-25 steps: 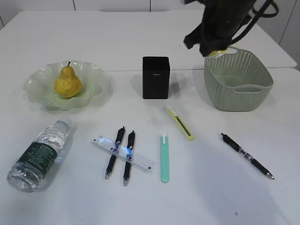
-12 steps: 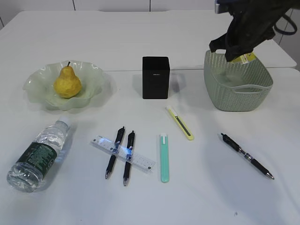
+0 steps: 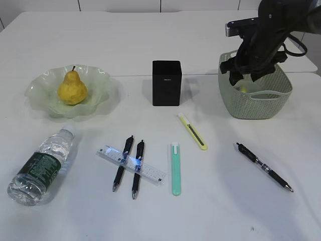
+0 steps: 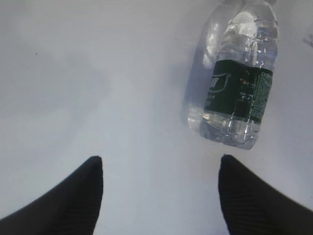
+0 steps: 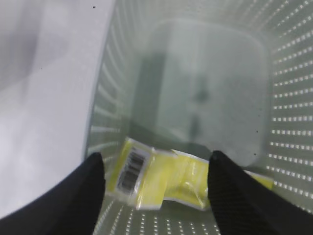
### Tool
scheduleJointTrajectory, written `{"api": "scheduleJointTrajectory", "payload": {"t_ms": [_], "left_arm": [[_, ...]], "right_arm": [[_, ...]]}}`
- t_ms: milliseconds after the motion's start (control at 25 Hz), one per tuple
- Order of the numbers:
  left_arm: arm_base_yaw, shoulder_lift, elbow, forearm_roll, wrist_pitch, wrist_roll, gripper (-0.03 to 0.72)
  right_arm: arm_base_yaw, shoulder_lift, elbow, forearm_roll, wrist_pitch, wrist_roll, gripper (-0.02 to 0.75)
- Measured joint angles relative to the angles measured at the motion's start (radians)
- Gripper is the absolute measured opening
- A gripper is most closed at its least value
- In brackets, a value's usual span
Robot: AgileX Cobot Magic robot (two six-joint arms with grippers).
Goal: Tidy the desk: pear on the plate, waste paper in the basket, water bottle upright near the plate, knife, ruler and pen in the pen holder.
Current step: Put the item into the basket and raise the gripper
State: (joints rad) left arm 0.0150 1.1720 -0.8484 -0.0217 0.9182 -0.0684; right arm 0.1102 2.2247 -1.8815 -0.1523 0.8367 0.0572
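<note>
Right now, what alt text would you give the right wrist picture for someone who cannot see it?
A crumpled yellow wrapper with a barcode lies inside the sage-green perforated basket, between the two dark fingertips of the open right gripper just above it. To the left, a strip of the white desk shows outside the basket wall.

Pale wall panels (image 3: pixel 120 5) with dark seams behind.

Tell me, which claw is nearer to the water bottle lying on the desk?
The left. The left claw hangs open just short of the water bottle on its side. The right claw is far across the desk, over the basket.
</note>
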Motion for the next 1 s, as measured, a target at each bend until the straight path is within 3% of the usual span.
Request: {"api": "scheduleJointTrajectory", "payload": {"t_ms": [80, 160, 800, 1000], "left_arm": [[0.0, 0.0, 0.0, 0.0, -0.007, 0.0, 0.521], [0.0, 0.0, 0.0, 0.0, -0.013, 0.0, 0.521], [0.0, 0.0, 0.0, -0.002, -0.023, 0.0, 0.521], [0.0, 0.0, 0.0, -0.002, -0.019, 0.0, 0.521]], "right_arm": [[0.0, 0.0, -0.006, 0.0, 0.024, 0.002, 0.536], [0.0, 0.0, -0.03, 0.0, 0.068, 0.004, 0.573], [0.0, -0.252, -0.079, 0.056, 0.384, 0.004, 0.578], [0.0, -0.394, 0.048, 0.093, 0.394, -0.013, 0.568]]}}
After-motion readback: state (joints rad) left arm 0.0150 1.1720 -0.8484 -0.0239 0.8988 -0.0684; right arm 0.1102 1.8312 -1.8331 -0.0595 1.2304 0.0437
